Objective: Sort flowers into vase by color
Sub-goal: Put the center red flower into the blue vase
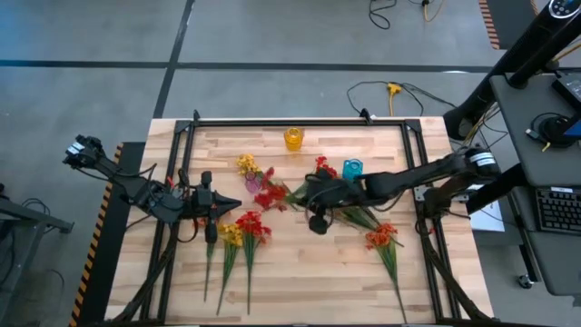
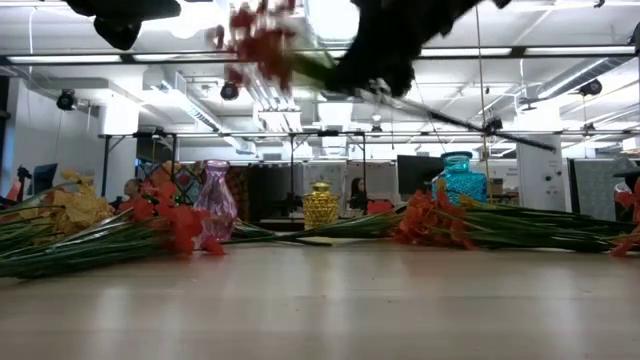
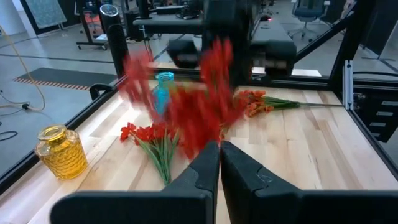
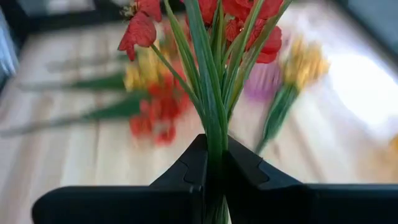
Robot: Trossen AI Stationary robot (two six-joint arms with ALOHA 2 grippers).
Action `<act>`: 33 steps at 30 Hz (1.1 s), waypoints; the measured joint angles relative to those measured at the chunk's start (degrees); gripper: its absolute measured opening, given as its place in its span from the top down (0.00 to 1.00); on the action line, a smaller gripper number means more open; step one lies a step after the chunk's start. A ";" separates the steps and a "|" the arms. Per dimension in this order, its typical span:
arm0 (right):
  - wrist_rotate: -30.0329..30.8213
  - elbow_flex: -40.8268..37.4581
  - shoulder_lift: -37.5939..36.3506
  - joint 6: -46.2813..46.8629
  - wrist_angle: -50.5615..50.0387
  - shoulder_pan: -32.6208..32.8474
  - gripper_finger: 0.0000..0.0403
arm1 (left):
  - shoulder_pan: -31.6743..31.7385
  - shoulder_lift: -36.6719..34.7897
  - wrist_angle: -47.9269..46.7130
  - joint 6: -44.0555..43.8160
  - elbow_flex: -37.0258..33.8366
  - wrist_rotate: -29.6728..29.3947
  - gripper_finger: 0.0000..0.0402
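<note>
My right gripper (image 1: 309, 194) hangs over the table's middle, shut on a red flower spray (image 1: 270, 195) that is lifted clear in the low view (image 2: 255, 40). My left gripper (image 1: 234, 204) is shut and holds nothing, left of that spray and above a yellow and a red spray (image 1: 241, 232) lying flat. An orange-red spray (image 1: 382, 238) lies to the right. A red spray (image 1: 324, 166) and a yellow one (image 1: 245, 164) lie farther back. Three vases stand upright: yellow (image 1: 293, 138), blue (image 1: 352, 169) and pink (image 2: 216, 205). My right gripper pinches the red spray's green stems (image 4: 215, 140) between its two fingers, a little below the blossoms (image 4: 249, 18), coming from the table's right side. The spray is lifted clear. Its blossoms point toward the table's left, and its long stem (image 2: 500, 135) trails down to the right.
A black frame (image 1: 300, 121) runs around the wooden table. Flat green stems (image 2: 540, 228) spread across the right half. Bare wood lies at the near edge (image 1: 309, 291). Cables lie on the floor beyond the far edge.
</note>
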 joint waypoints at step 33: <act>1.12 -22.42 -11.16 -17.09 59.41 -7.51 0.93 | 0.00 0.02 0.55 1.50 0.00 -0.04 1.00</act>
